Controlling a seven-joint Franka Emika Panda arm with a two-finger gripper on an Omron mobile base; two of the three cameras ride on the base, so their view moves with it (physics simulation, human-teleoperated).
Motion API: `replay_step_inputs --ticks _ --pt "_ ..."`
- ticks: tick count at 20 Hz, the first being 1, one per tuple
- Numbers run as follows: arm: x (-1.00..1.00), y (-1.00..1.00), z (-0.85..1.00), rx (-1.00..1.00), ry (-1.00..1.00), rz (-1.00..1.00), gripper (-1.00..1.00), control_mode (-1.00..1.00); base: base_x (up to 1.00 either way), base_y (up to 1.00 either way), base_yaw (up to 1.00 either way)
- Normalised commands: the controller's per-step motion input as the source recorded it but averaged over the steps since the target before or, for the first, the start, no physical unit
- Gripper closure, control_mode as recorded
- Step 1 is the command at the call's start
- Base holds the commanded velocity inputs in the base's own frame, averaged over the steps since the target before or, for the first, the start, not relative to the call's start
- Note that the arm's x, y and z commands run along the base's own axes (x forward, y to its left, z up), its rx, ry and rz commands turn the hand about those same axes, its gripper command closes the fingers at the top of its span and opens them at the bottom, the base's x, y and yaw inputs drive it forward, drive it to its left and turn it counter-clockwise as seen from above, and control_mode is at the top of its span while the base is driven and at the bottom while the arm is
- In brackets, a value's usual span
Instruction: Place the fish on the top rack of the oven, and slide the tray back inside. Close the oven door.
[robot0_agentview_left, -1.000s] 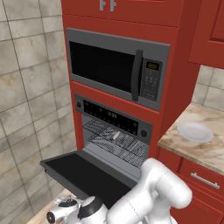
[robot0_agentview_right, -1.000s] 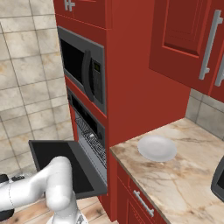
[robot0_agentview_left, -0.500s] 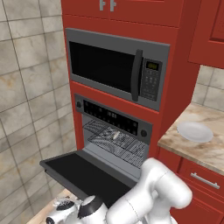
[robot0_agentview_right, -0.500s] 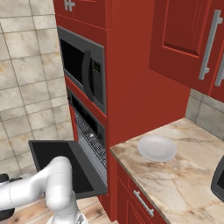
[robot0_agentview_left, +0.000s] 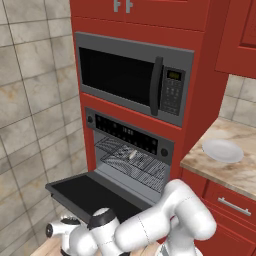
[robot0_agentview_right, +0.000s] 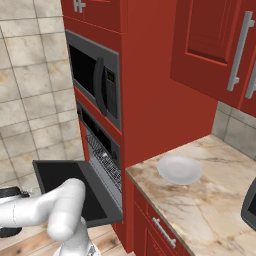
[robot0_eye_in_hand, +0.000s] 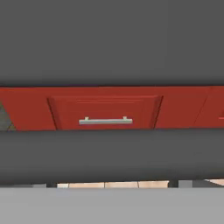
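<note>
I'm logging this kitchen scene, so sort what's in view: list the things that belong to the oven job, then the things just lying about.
Part of the job:
fish, lying on the rack
top rack, inside the oven
oven
oven door, hanging open

Just there:
microwave
white plate on the counter
red drawer below the door

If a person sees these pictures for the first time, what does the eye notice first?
The oven door hangs fully open below the microwave in the red cabinet wall. Inside the oven, a small pale fish lies on the top rack. The white arm bends low in front of the door, and a round white plate sits on the marble counter to the right.
</note>
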Motion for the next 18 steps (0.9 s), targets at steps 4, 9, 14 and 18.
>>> replay_step_inputs --ticks 4,9,14,18 --pt "0.21 0.08 -1.0 -0.26 -0.31 -0.5 -1.0 -1.0 0.0 0.0 0.0" --pt "0.33 0.03 -1.0 -0.35 -0.39 -0.49 -1.0 -1.0 0.0 0.0 0.0" --pt "0.24 -0.39 -1.0 -0.51 -0.59 -0.44 -1.0 -1.0 0.0 0.0 0.0" --pt "0.14 -0.56 -1.0 -0.53 -0.63 -0.42 -1.0 -1.0 0.0 0.0 0.0"
